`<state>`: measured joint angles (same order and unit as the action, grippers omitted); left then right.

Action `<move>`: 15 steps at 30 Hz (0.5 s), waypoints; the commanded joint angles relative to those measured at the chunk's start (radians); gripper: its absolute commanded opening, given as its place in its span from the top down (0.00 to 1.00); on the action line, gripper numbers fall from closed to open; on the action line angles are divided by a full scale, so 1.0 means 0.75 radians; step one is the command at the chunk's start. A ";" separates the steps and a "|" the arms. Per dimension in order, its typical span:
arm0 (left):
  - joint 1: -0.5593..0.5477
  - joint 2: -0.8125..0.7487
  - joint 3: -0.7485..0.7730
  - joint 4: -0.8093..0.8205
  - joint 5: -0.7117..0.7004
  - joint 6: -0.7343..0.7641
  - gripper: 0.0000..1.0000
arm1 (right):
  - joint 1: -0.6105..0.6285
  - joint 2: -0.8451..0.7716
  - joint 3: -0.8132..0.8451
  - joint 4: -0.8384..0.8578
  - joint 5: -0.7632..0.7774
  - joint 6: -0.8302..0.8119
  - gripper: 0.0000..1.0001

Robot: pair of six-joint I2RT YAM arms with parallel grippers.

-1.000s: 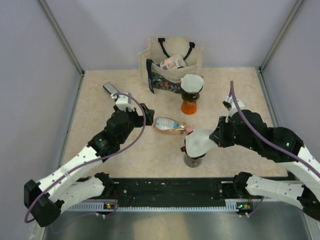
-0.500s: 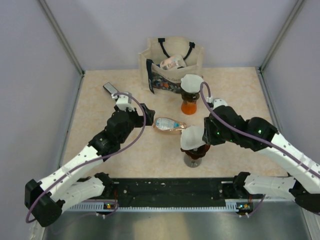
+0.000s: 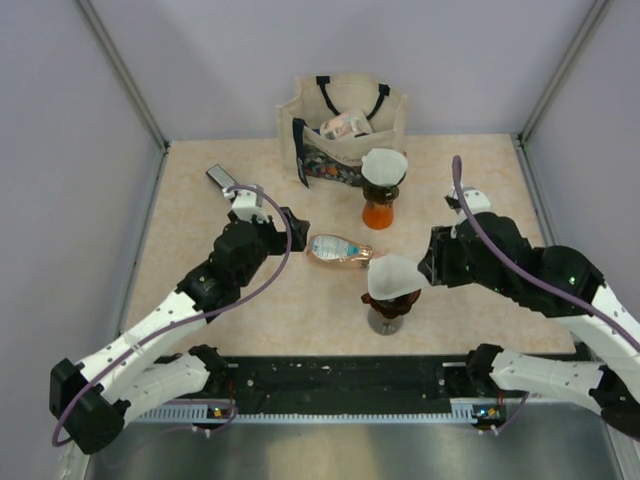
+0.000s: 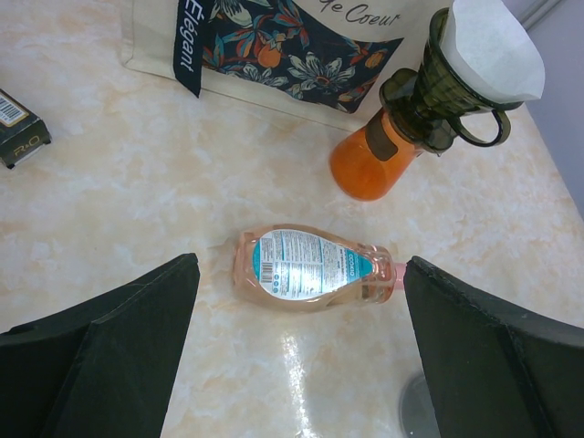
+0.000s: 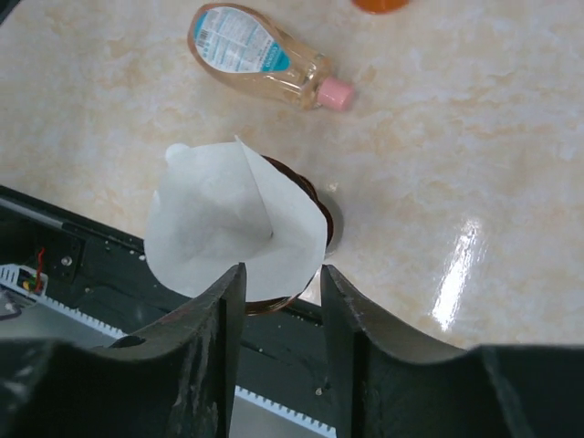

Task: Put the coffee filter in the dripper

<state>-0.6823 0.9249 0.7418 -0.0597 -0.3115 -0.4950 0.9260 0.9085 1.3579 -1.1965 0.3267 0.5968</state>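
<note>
Filter (image 3: 393,277) sits in dripper (image 3: 387,318), lower centre. Right gripper (image 5: 278,285) is part-open and empty; left gripper (image 4: 297,274) gapes, empty.

Right wrist view: the coffee filter (image 5: 233,219) hides nearly all of the dripper (image 5: 301,182), leaving only a brown rim arc. The orange vessel (image 5: 379,5) is cropped at the top edge. Left wrist view: the small box (image 4: 16,137) is cropped at the left edge and the tote bag (image 4: 274,46) at the top.

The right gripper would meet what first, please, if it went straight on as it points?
Probably the white paper coffee filter seated in the dark dripper, just ahead of the right gripper.
</note>
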 commanded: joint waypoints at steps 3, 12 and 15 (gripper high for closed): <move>0.006 -0.020 -0.005 0.065 0.002 0.003 0.01 | -0.012 0.034 0.051 0.163 -0.169 -0.115 0.69; 0.004 -0.067 -0.032 0.045 -0.051 0.007 0.01 | -0.010 0.261 -0.023 0.184 -0.344 -0.211 0.86; 0.006 -0.078 -0.036 0.035 -0.059 0.008 0.01 | -0.010 0.316 -0.031 0.192 -0.354 -0.235 0.89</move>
<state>-0.6823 0.8940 0.7212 -0.0616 -0.3309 -0.4950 0.9249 1.1202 1.3411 -1.0805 0.1059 0.4686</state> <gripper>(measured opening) 0.990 0.129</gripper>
